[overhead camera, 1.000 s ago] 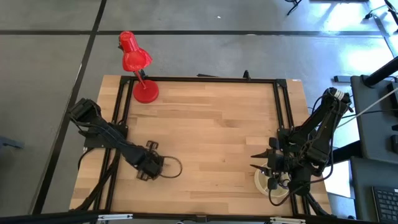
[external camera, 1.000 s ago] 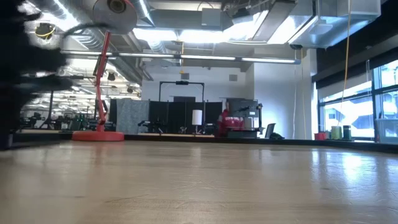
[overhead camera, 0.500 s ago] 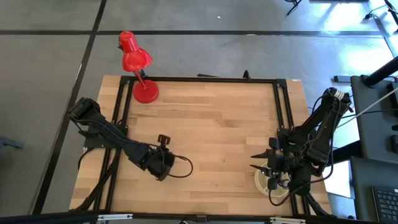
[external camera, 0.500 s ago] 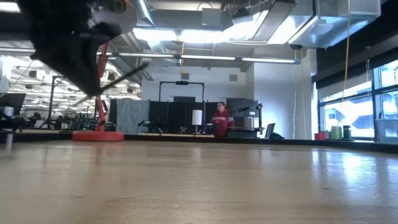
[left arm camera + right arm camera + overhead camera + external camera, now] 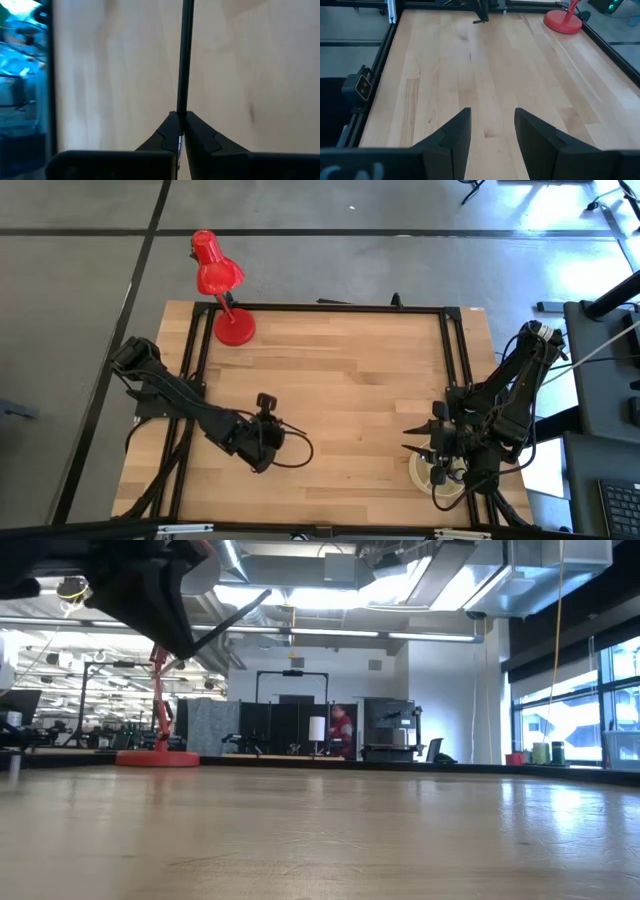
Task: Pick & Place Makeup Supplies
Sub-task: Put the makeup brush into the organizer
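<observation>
A thin dark makeup brush [image 5: 185, 55] sticks out forward from my left gripper [image 5: 179, 131], which is shut on it. In the high view this gripper [image 5: 266, 425] hangs over the table's near-left part. The low view shows it high above the wood, with the brush [image 5: 232, 619] slanting up to the right. My right gripper [image 5: 492, 134] is open and waits at the table's right edge [image 5: 412, 438], touching nothing. A white round cup [image 5: 437, 474] sits under the right arm. No other brushes show. My left gripper pinches the brush between its two fingers [image 5: 167, 134], at the brush's near end [image 5: 181, 107]. The stick runs on in line with the fingers, straight out past the tips. It is lifted clear of the table.
A red desk lamp [image 5: 218, 285] stands at the far-left corner, its base [image 5: 562, 21] on the wood. A black frame [image 5: 445, 360] runs along the table's edges. Bare wood [image 5: 350, 390] lies between the two arms. A person shows far off in the room [image 5: 338, 730].
My left gripper has moved toward the table's right and risen, carrying the brush. In the low view it has climbed from a blur at the left edge to the top of the picture, and the brush now slants higher. The right arm has kept still.
</observation>
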Controlling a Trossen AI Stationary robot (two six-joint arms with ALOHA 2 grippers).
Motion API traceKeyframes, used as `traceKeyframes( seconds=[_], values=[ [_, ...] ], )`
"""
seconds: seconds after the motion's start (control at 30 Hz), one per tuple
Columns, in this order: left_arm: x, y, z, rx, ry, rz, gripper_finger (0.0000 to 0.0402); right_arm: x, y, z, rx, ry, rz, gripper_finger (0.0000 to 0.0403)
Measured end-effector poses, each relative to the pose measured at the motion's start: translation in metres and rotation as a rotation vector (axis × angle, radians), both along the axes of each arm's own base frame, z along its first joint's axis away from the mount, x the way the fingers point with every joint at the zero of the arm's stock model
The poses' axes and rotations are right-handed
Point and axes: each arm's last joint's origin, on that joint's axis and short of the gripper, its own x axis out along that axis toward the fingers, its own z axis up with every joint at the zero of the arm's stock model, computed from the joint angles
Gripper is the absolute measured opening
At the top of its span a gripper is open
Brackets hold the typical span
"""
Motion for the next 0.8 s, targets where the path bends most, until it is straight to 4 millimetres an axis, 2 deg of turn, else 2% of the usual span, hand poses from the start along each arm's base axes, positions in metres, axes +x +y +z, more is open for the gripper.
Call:
traceKeyframes(
  seconds=[0.1,0.23,0.4,0.5,0.6,0.7,0.8],
  values=[
    [-0.001,0.001,0.001,0.098,-0.009,-0.012,0.0009,0.001,-0.001,0.0,-0.01,-0.017,-0.016,0.0151],
    [-0.005,0.001,0.003,0.306,0.002,-0.075,0.0014,0.011,-0.011,-0.008,-0.099,-0.135,-0.165,0.0151],
    [-0.005,-0.001,0.006,0.455,0.008,-0.14,0.0017,0.034,-0.032,-0.024,-0.021,-0.045,-0.25,0.0151],
    [-0.002,-0.003,0.007,0.49,0.015,-0.187,0.0017,0.052,-0.04,-0.037,0.056,0.003,-0.166,0.0145],
    [0.005,-0.007,0.012,0.555,-0.019,-0.236,0.0018,0.073,-0.047,-0.044,0.184,-0.043,0.011,0.0136],
    [0.018,-0.016,0.015,0.57,-0.063,-0.332,0.0018,0.087,-0.06,-0.045,0.29,-0.142,0.136,0.013],
    [0.032,-0.029,0.016,0.494,-0.138,-0.482,0.0019,0.096,-0.075,-0.042,0.361,-0.18,0.188,0.013]
  ],
)
